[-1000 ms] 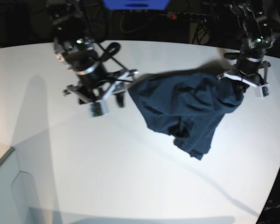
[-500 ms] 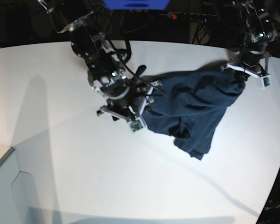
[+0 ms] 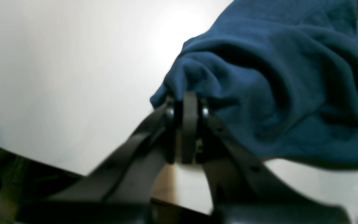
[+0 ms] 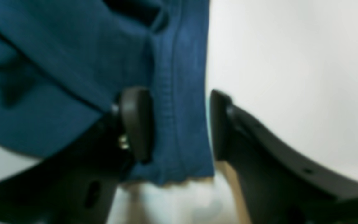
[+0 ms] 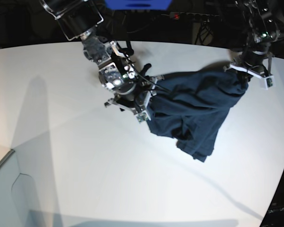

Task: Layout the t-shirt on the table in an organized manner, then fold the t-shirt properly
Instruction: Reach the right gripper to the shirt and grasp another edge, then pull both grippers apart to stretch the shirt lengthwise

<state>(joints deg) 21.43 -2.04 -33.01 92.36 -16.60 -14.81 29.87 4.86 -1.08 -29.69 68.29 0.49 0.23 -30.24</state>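
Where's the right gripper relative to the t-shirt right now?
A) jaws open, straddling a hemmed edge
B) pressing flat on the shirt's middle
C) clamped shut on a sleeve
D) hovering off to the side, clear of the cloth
A: in the right wrist view the right gripper has its jaws apart with a stitched hem strip of the t-shirt running between them, over the white table; the gap is not closed on the cloth.
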